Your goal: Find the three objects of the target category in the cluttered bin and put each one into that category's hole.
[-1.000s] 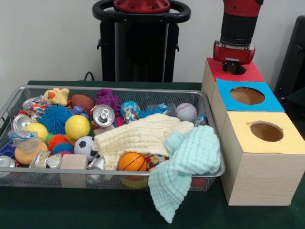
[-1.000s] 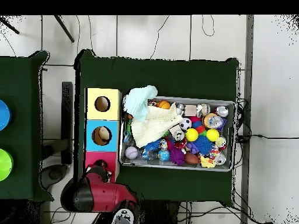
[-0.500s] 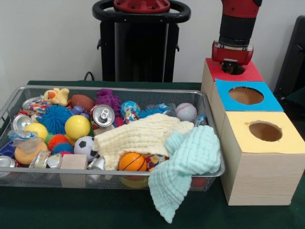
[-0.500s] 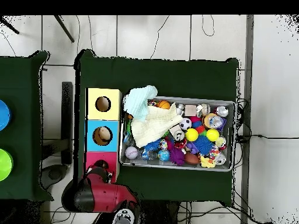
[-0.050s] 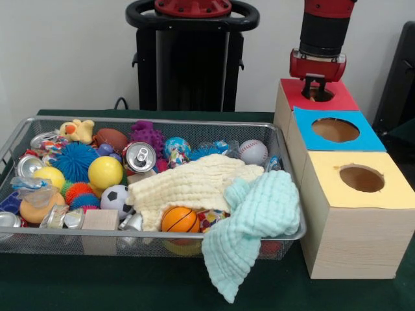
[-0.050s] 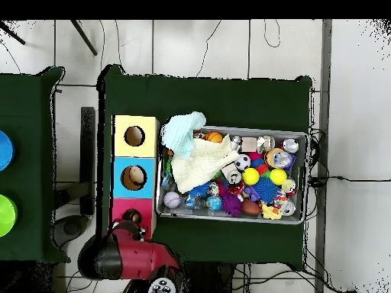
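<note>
Front view: the gripper (image 5: 317, 87) hangs at upper right, just above the red box (image 5: 327, 99); whether its claw is open I cannot tell; the mesh bin (image 5: 285, 236) fills the lower left, cloths draped over balls and cans. Overhead view: the red box (image 6: 131, 209) sits at lower left, the bin (image 6: 299, 137) right of centre.

Things around the table

A dark green table (image 5: 130, 285) fills the low part of the front view, with a plain white wall (image 5: 65, 58) behind it and a thin black cord (image 5: 120, 102) at the table's back edge. A black shape (image 5: 402, 71) shows at the right edge. From above, a pale tiled floor (image 6: 355, 152) lies all around, with thin cables (image 6: 271, 34) at the top. At the left stands a second green table (image 6: 30, 152), with a blue round thing (image 6: 3, 150) and a green round thing (image 6: 4, 215) at its edge.
</note>
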Action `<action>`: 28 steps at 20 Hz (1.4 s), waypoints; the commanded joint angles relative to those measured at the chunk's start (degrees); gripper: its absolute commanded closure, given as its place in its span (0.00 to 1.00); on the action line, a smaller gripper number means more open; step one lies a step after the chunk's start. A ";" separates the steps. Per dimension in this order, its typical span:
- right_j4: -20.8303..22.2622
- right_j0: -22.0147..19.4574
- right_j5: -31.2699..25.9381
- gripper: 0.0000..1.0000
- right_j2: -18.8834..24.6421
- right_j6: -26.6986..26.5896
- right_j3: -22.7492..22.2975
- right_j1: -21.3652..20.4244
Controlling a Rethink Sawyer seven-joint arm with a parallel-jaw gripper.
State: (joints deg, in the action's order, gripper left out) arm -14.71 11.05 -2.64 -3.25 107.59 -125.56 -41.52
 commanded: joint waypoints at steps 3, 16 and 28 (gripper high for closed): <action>-2.19 0.53 -12.50 1.00 -1.26 12.05 -3.09 -6.03; -1.83 0.80 -12.60 0.00 -1.61 11.51 -3.40 -6.68; -2.25 0.97 -11.88 0.00 -1.27 12.21 -3.24 -6.04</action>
State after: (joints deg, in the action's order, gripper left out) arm -14.71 12.54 -9.19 -5.06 107.59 -126.61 -48.09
